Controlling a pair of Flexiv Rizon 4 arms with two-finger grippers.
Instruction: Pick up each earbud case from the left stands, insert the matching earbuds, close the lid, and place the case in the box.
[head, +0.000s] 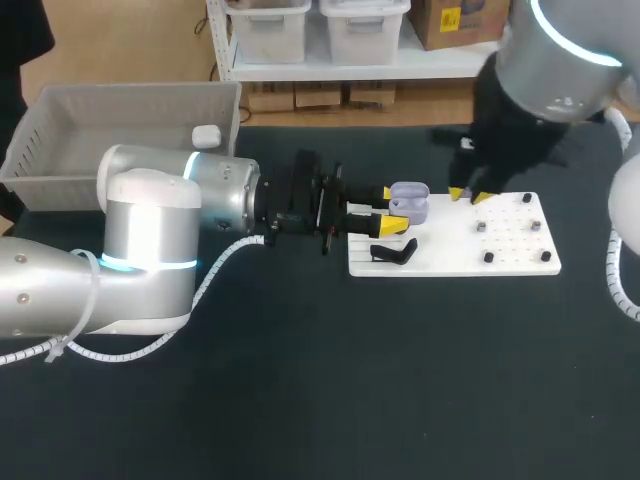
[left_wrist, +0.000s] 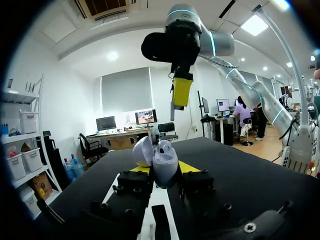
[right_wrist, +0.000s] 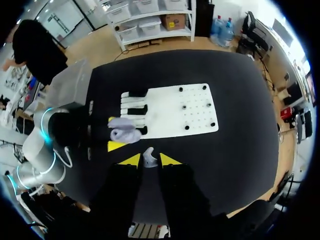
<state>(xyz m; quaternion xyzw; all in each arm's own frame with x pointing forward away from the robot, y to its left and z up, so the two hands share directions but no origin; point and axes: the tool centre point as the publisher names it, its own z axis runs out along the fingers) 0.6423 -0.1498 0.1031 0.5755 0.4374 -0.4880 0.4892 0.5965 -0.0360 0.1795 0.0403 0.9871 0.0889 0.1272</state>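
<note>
My L gripper (head: 392, 210) clamps the open case (head: 409, 201) steady over the white board (head: 510, 255), lid up for loading; R gripper (right_wrist: 149, 159) pinches what looks like an earbud (right_wrist: 148, 156) above it.

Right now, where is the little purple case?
In the head view, the purple case is held, lid open, in the left gripper, above the white board's left end; the right gripper, pinching an earbud, is close on its right.
</note>
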